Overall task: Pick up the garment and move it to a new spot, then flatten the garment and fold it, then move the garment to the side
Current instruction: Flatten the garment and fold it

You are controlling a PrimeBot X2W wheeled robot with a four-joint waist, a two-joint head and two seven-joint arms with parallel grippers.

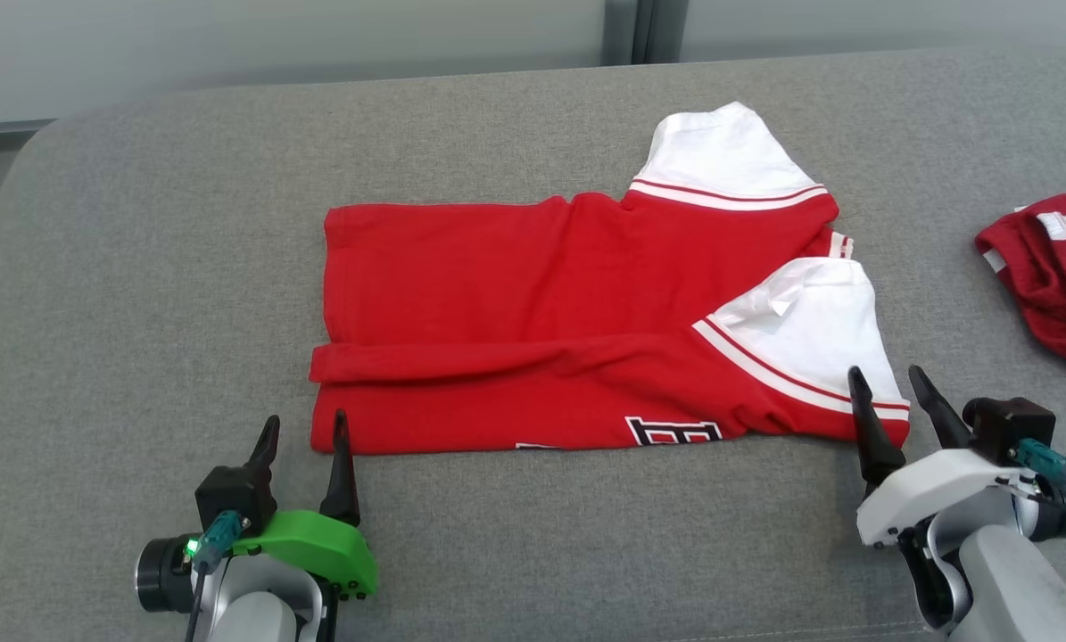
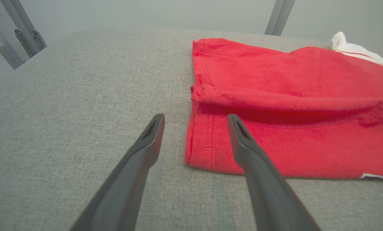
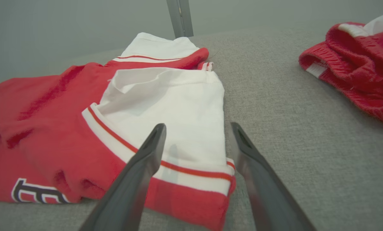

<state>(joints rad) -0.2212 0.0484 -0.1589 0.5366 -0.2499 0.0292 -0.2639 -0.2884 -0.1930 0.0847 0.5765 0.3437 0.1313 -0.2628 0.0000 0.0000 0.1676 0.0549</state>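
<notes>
Head view, garment (image 1: pixel 533 303), grey fabric surface (image 1: pixel 140 267), wall (image 1: pixel 274 45)

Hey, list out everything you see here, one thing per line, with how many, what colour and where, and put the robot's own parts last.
shirt: one, red with white sleeves, lying folded, middle of the surface
second garment: one, red with white trim, bunched, far right edge
padded surface: one, grey, under everything
left fingers: two, dark, apart, at the shirt's near left corner
right fingers: two, dark, apart, at the shirt's near right sleeve
</notes>
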